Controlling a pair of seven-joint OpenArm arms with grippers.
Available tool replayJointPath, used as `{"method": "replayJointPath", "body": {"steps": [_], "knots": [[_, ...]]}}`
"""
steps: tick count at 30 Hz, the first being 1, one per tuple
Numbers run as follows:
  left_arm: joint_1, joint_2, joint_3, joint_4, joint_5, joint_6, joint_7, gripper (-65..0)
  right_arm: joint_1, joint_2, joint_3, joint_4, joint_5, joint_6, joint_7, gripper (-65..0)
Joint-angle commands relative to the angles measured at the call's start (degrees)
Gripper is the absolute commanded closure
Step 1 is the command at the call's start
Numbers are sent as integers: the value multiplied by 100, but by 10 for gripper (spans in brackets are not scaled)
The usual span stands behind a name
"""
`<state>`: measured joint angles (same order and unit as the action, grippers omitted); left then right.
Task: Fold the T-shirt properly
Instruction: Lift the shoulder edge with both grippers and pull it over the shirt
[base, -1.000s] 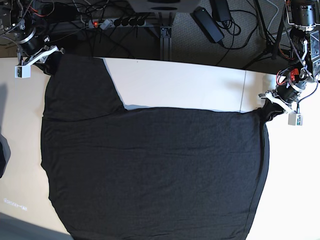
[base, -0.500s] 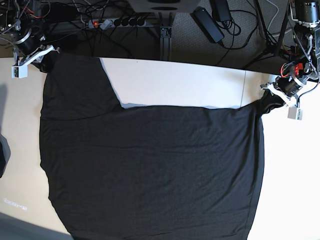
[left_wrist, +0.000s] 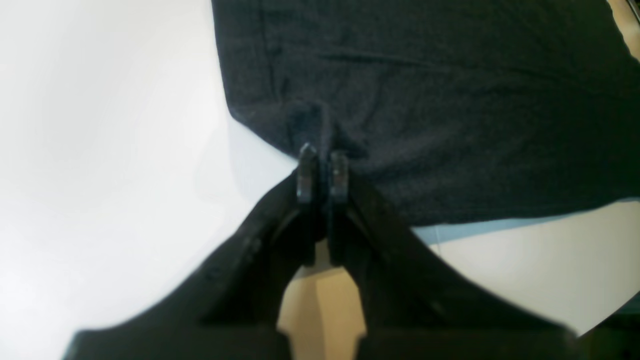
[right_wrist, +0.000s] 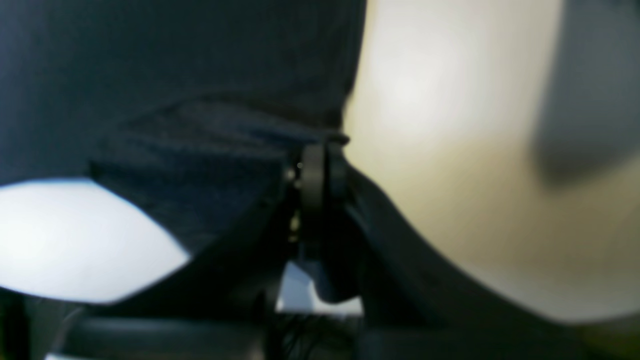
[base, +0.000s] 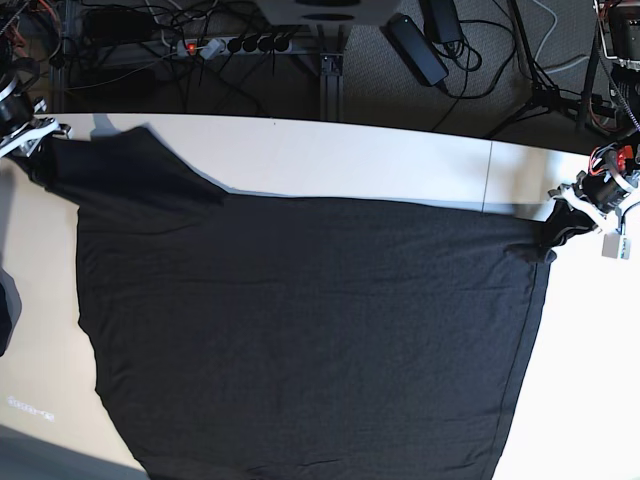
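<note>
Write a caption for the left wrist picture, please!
Left gripper pinching the black T-shirt's edge above the white table.

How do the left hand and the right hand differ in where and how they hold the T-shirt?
The left hand pinches the T-shirt at the base view's right edge; the right hand pinches its upper-left corner, farther back on the table. Cloth bunches at the left hand; the right draws out a long sleeve-like point. Both are shut on fabric.

The white table (base: 350, 150) carries 1 black T-shirt (base: 310, 330), its far edge lifted off it by both grippers.
</note>
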<state>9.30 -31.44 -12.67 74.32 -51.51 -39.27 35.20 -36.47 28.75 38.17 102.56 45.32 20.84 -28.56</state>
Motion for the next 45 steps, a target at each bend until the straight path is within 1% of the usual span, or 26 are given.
{"method": "replayJointPath", "body": {"steps": [1, 4, 8, 15, 18, 22, 26, 30, 36, 42, 45], "knots": [[-127, -129, -44, 72, -105, -73, -105, 0, -4, 109, 144, 179, 59, 404, 131, 0], [-282, -127, -44, 72, -103, -73, -107, 0, 127, 120, 243, 313, 59, 404, 133, 0], [-577, -127, -42, 72, -94, -73, -105, 0, 511, 146, 240, 308, 55, 411, 131, 0], [-1005, -125, -42, 68, 166, -73, -107, 0, 1147, 385, 94, 216, -192, 428, 142, 0], [-1108, -120, -42, 22, 350, -73, -116, 0, 1401, 514, -109, -48, -280, 428, 155, 0], [-1344, -114, 20, -481, 444, -73, -323, 0, 1731, 621, -420, -503, -286, 428, 157, 0], [-1698, -105, 310, -1058, 442, -73, -435, 0, 2179, 649, -772, -868, -291, 428, 177, 0], [-2090, -107, 621, -1220, 505, -73, -435, 0, 2765, 669, -1147, -1257, -385, 428, 177, 0], [-2459, -105, 645, -1246, 850, -73, -461, 0, 3628, 669, -1475, -1910, -533, 433, 175, 0], [-2684, -92, 645, -1773, 1180, -73, -1003, 0, 4546, 671, -1969, -2671, -682, 433, 177, 0], [-2876, -92, 645, -2122, 1196, -73, -1102, 0, 4929, 678, -2264, -2924, -774, 433, 177, 0]]}}
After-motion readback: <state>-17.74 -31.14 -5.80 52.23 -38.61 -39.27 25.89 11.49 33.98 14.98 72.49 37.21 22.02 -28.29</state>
